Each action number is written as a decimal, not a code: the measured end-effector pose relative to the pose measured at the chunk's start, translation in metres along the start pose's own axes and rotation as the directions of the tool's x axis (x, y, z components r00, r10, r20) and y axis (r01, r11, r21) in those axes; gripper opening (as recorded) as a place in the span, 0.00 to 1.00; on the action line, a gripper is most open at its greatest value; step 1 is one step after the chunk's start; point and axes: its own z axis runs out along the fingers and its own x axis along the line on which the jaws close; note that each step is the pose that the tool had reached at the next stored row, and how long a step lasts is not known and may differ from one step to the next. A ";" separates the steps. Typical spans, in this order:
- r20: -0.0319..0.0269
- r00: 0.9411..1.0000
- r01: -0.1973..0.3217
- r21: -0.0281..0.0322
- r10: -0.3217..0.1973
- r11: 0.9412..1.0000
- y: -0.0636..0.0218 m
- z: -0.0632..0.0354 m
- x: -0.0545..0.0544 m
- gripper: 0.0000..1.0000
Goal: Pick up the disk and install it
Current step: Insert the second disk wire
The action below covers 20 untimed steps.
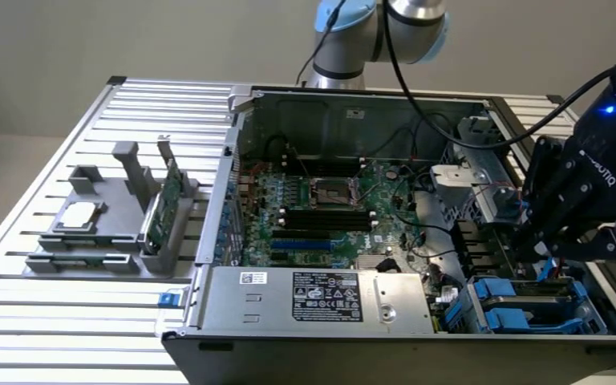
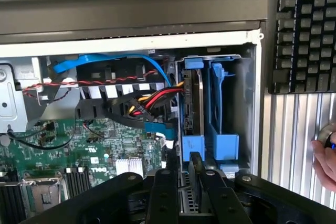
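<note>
The pincer (image 2: pixel 185 182) hangs over the blue drive bay (image 1: pixel 528 309) of the open computer case (image 1: pixel 319 329), part open, with no disk between its fingers.

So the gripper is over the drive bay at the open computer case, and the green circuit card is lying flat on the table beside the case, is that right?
Not quite. In the exterior view the green circuit card stands upright on edge in a grey holder on the table, not lying flat. The gripper is indeed over the drive bay of the open computer case.
</note>
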 end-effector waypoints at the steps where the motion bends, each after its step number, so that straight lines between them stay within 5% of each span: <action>1: 0.000 1.000 0.000 0.000 0.000 1.000 -0.0002 0.0000 0.003 0.24; 8: 0.005 1.000 -0.001 -0.019 0.001 1.000 -0.0002 -0.0001 0.009 0.24; 11: 0.016 1.000 -0.002 -0.024 0.003 1.000 0.0000 -0.0001 0.010 0.24; 15: 0.038 0.999 -0.004 -0.026 0.005 1.000 0.0013 -0.0003 0.013 0.24; 20: 0.047 0.999 -0.005 -0.027 0.006 1.000 0.0055 -0.0007 0.014 0.24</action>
